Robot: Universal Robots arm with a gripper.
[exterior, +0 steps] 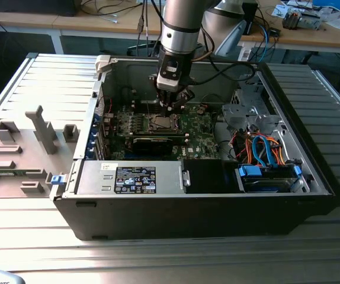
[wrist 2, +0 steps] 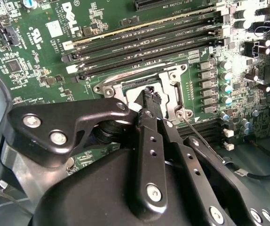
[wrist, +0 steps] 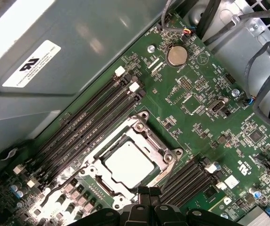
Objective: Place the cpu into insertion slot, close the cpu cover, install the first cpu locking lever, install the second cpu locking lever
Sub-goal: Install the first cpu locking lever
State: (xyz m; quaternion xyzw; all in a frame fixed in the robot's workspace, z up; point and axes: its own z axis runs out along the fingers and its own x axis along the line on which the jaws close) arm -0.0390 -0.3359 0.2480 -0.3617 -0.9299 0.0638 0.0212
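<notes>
The cpu (wrist: 128, 165) lies in the insertion slot (exterior: 161, 122) on the green motherboard (wrist: 196, 108), its silver-grey top showing through the window of the cpu cover (wrist: 159, 151). The cover lies flat around it. My gripper (wrist: 149, 191) hangs just above one edge of the socket, with its black fingertips together and nothing between them. In the second wrist view the gripper (wrist 2: 150, 96) hides much of the socket. A thin metal locking lever (wrist 2: 198, 136) runs out from the cover's corner beside the fingers. In the exterior view the gripper (exterior: 171, 106) is inside the open computer case.
Black memory slots (wrist: 92, 122) run along both sides of the socket. The case walls (exterior: 176, 207) enclose the board. A drive cage with blue and orange cables (exterior: 265, 154) sits at the exterior view's right. Grey fixture blocks (exterior: 39, 130) stand on the table outside.
</notes>
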